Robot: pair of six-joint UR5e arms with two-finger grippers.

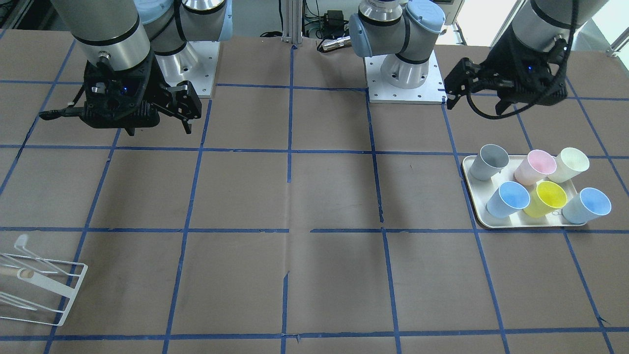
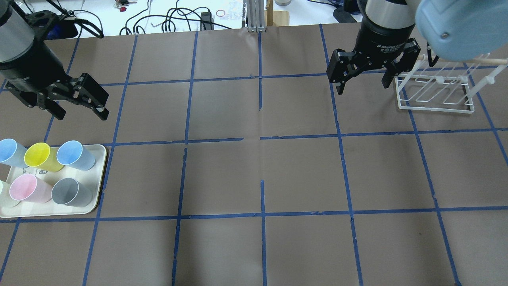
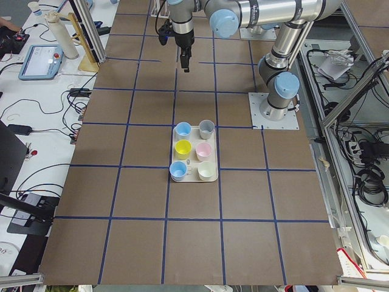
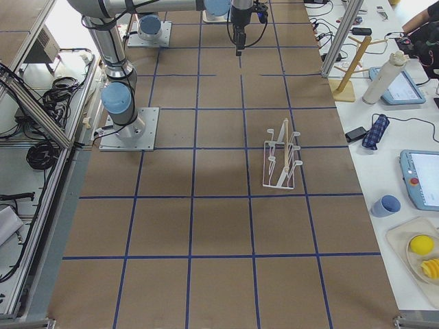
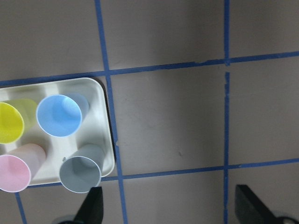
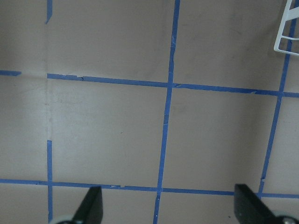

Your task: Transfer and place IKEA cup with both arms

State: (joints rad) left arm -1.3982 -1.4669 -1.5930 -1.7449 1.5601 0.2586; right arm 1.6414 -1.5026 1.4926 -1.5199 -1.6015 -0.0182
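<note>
Two pale-blue IKEA cups stand upright on a cream tray (image 2: 101, 174) at the table's left end: one (image 2: 75, 155) at the tray's inner far corner, the other (image 2: 10, 151) at the outer far corner. They also show in the front view (image 1: 508, 199) (image 1: 587, 205). The left wrist view shows the inner blue cup (image 5: 60, 115). My left gripper (image 2: 81, 115) is open and empty, hanging above the table just beyond the tray. My right gripper (image 2: 363, 87) is open and empty, high over the far right, beside the rack.
The tray also holds a yellow cup (image 2: 39, 157), a pink cup (image 2: 25, 187), a grey cup (image 2: 71, 192) and a cream cup (image 1: 569, 164). A white wire rack (image 2: 434, 93) stands at the far right. Brown paper with a blue tape grid covers the table.
</note>
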